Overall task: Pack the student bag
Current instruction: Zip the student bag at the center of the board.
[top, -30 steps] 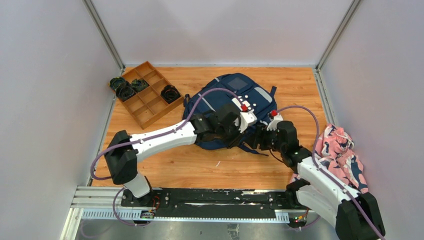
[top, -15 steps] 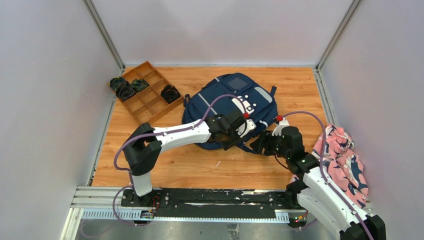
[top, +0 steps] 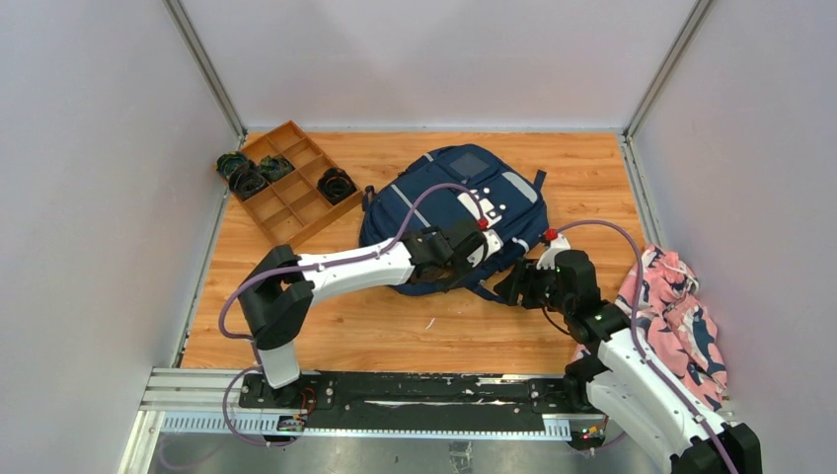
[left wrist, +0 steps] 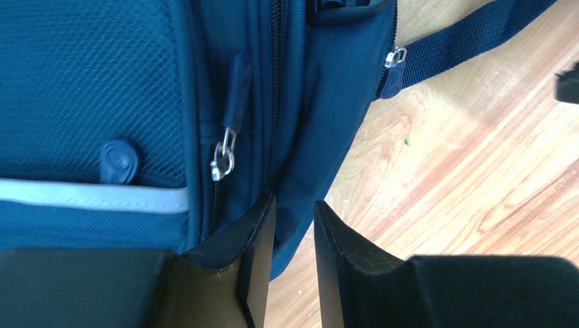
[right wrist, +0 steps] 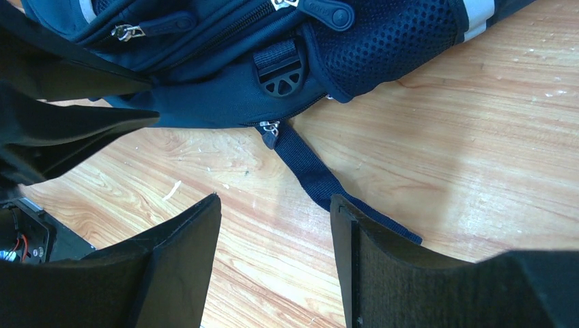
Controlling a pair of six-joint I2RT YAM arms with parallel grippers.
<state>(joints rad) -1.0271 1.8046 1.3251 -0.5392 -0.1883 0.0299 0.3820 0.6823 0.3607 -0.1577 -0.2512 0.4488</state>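
Viewing from above: the student bag [top: 464,188] lies mid-table, at twelve o'clock of my left gripper [top: 466,255] and eleven of my right gripper [top: 513,286]. Left wrist: fingers [left wrist: 256,273] narrowly apart astride its soft hem; whether they grip, I cannot tell. Right wrist: fingers [right wrist: 184,260] wide apart over the limp strap [right wrist: 307,171]; I judge the zipper pull [right wrist: 271,131] the best hold.

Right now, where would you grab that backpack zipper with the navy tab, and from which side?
Probably the navy fabric tab, not the metal ring it hangs from. It lies flat along the zipper line on the backpack, long and narrow, so come from above and pinch across its width.
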